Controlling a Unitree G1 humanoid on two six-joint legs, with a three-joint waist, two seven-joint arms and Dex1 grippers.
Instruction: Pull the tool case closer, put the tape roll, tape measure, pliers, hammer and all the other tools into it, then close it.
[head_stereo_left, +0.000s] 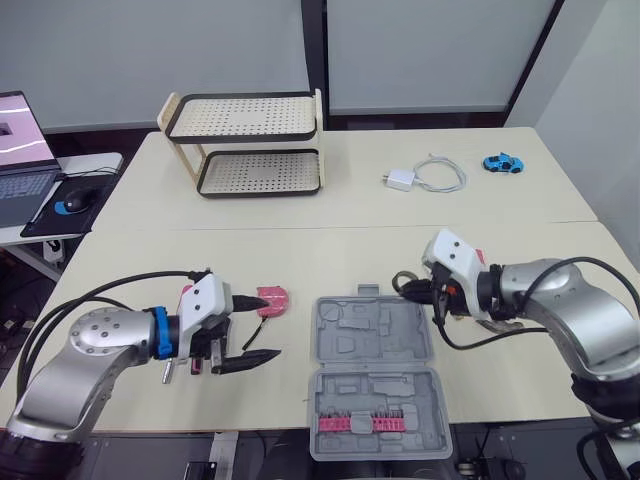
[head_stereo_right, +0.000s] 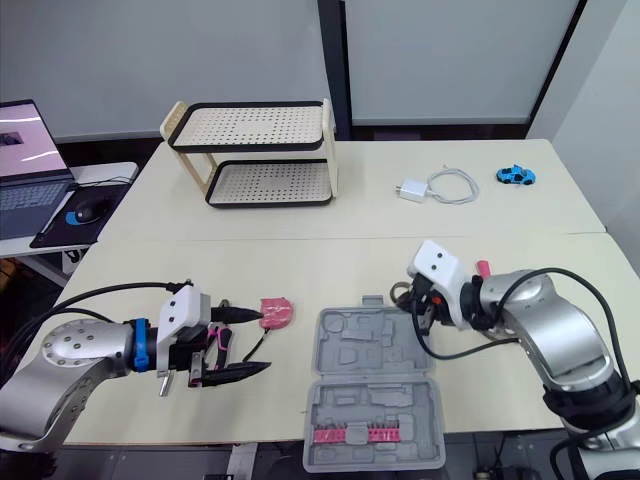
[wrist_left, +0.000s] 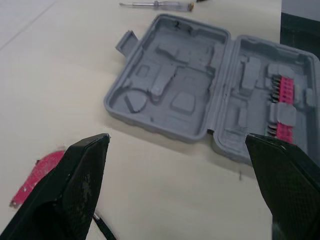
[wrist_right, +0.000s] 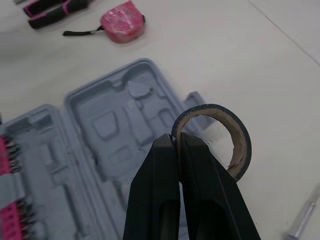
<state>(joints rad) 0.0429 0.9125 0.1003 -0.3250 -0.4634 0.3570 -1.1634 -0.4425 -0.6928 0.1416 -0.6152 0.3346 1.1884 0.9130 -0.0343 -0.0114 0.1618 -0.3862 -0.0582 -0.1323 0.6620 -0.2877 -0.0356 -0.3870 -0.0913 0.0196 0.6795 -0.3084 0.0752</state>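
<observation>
Black fingers of the right claw (wrist_right: 175, 138) are pinched tight on the wall of the tape roll (wrist_right: 242, 150), one finger inside the ring and one outside. The roll hangs just over the far right corner of the tool case (head_stereo_left: 372, 342), by its little latch tab. That grey case lies open and flat on the counter (head_stereo_left: 300, 250) between the two arms, its moulded pockets bare, with a row of pink bits (head_stereo_left: 360, 422) in the nearer half. A slim screwdriver (wrist_right: 301, 223) lies on the counter just past the roll. Over on the other side, the left claw (head_stereo_left: 262, 328) is spread wide with nothing in it, low over the counter and pointing at the case. The pink tape measure (head_stereo_left: 272, 301) sits right by the tip of its far finger, and a pink-handled tool (head_stereo_right: 214, 348) lies beneath its wrist. Further back, well apart from all this, are a two-tier rack (head_stereo_left: 250, 140), a white charger with its cable (head_stereo_left: 402, 180) and a blue toy car (head_stereo_left: 503, 163).
</observation>
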